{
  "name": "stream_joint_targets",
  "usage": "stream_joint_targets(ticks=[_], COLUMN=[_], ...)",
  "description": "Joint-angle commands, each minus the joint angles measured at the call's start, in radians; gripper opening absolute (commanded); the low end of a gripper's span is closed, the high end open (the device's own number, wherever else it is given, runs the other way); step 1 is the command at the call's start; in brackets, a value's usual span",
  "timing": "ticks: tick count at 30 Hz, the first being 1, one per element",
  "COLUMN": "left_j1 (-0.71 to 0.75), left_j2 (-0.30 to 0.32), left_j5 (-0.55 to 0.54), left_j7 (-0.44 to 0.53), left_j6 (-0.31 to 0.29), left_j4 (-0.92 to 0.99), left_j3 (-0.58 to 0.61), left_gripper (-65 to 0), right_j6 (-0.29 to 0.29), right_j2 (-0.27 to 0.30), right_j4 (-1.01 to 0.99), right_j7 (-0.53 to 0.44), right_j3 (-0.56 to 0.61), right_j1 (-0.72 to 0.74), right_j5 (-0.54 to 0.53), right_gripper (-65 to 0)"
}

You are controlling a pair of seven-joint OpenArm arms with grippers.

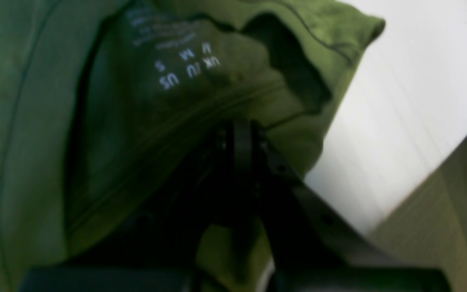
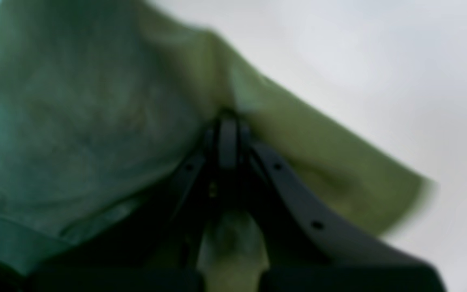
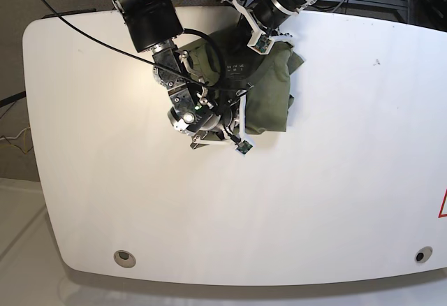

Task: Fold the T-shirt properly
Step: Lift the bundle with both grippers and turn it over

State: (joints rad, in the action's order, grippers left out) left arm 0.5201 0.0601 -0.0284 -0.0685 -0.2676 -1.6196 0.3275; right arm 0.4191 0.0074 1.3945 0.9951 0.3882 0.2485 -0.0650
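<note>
While both pincers clamp T-shirt [image 3: 269, 93], left gripper [image 1: 241, 129] near neckline label [image 1: 187, 67], right gripper [image 2: 228, 121] at hem: cloth light, limp; hold seams.

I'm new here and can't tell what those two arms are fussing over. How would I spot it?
Find the big white rounded table; near its far edge both black arms meet over a bunched olive-green cotton T-shirt. It is the only cloth there, with small pale size lettering printed inside its neckline.
</note>
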Motion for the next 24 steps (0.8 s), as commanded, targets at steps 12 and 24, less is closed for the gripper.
stream_joint_targets(ticks=[12,24], left_j1=[-0.053,-0.173], left_j2=[-0.003,0.022], left_j5=[-0.006,-0.006], left_j7=[0.023,0.022], left_j6=[-0.002,-0.002], left_j4=[0.023,0.089], left_j3=[-0.126,-0.169], left_gripper=[-65.0,-65.0], right_j6=[-0.010,-0.093], right_j2=[0.110,0.107], right_j4=[-0.016,-0.014], right_j7=[-0.038,-0.035], right_j3=[-0.010,-0.185], right_j1=[-0.013,-0.107], right_j5=[0.011,0.008], right_gripper=[-65.0,-65.0])
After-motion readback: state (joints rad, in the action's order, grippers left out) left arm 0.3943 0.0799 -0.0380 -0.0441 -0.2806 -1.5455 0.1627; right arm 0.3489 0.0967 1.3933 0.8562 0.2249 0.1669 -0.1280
